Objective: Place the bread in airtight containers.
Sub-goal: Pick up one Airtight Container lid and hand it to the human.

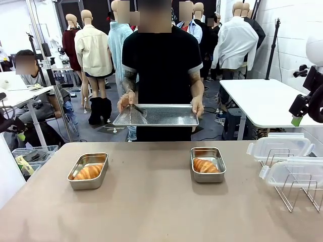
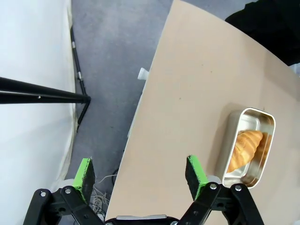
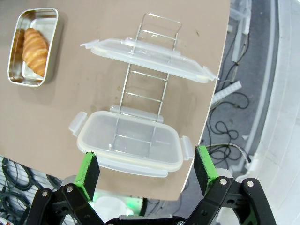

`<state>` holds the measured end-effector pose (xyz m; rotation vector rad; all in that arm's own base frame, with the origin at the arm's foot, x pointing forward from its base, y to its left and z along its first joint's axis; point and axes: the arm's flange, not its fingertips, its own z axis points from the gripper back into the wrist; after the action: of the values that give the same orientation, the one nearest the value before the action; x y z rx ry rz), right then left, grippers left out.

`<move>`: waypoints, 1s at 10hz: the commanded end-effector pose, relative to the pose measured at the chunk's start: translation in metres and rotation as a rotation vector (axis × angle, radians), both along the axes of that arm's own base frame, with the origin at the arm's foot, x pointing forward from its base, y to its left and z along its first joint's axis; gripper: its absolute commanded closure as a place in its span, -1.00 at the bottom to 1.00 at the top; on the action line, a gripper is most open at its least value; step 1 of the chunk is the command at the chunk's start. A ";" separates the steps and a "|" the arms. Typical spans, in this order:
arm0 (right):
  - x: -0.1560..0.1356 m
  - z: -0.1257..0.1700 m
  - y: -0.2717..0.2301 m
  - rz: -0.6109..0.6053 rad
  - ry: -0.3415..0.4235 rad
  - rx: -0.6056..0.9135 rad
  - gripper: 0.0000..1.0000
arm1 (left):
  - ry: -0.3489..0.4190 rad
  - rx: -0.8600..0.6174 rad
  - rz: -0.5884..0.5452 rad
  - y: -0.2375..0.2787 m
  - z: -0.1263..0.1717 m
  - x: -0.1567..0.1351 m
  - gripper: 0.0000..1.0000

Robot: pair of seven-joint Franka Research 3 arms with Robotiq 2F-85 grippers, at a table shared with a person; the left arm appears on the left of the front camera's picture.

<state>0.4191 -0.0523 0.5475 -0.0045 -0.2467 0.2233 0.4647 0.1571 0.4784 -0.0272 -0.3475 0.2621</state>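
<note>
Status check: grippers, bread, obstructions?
Left gripper, right gripper open, empty. Both croissants in steel pans, lids off, resting on wire rack. Person holds perforated tray at far side, clear of pans.

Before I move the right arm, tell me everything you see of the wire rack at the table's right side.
The wire rack is thin, shiny metal: a ladder of rungs with upright loops. It stands on the tan table near its right edge. Two clear, white-rimmed plastic lids with snap flaps rest tilted on it, one behind the other. Nothing else touches it; the right gripper hangs open above the nearer lid.
</note>
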 end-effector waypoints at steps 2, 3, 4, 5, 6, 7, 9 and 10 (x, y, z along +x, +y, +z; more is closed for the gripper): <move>0.000 0.002 0.001 -0.007 0.013 -0.008 -1.00 | -0.003 0.026 0.002 -0.002 0.003 -0.006 -1.00; 0.000 0.002 0.001 -0.007 0.013 -0.008 -1.00 | -0.003 0.026 0.002 -0.002 0.003 -0.006 -1.00; 0.000 0.002 0.001 -0.007 0.013 -0.008 -1.00 | -0.003 0.026 0.002 -0.002 0.003 -0.006 -1.00; 0.000 0.002 0.001 -0.007 0.013 -0.008 -1.00 | -0.003 0.026 0.002 -0.002 0.003 -0.006 -1.00; 0.000 0.002 0.001 -0.007 0.013 -0.008 -1.00 | -0.003 0.026 0.002 -0.002 0.003 -0.006 -1.00; 0.000 0.002 0.001 -0.007 0.013 -0.008 -1.00 | -0.003 0.026 0.002 -0.002 0.003 -0.006 -1.00; 0.000 0.002 0.001 -0.007 0.013 -0.008 -1.00 | -0.003 0.026 0.002 -0.002 0.003 -0.006 -1.00; 0.000 0.002 0.001 -0.007 0.013 -0.008 -1.00 | -0.003 0.026 0.002 -0.002 0.003 -0.006 -1.00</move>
<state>0.4191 -0.0523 0.5475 -0.0045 -0.2467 0.2234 0.4633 0.1547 0.4811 -0.0259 -0.3528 0.2580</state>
